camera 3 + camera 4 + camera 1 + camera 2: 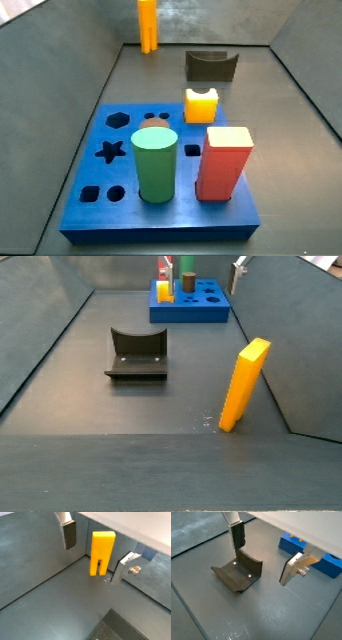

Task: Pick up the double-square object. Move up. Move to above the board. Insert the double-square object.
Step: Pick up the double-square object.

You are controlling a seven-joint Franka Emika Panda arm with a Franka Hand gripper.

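The hand (93, 549) hangs above the grey floor (60, 607) with its two silver fingers (69, 534) spread wide and nothing between them: released, empty. In a wrist view the double-square object (101, 554) stands upright on the floor beyond the fingers, in line with the gap between them but not touching either plate, close to the corner where the walls meet. It is a slim orange bar, and from here a dark slot runs up its lower half.

In a wrist view the same spread fingers frame the fixture (238, 573), the dark L-shaped bracket on its base plate, with a piece of the board (304, 554) showing blue behind; the orange bar does not show there.

A side view puts the bar (242, 386) in the foreground, upright near the right wall, with the fixture (138, 353) to its left and the board (194, 306) far back. Another side view looks across the board (160, 215): star, hexagon and round cut-outs, a green cylinder (155, 165), a red block (226, 163) and a short yellow block (201, 104) standing in it, the bar (147, 25) well beyond.
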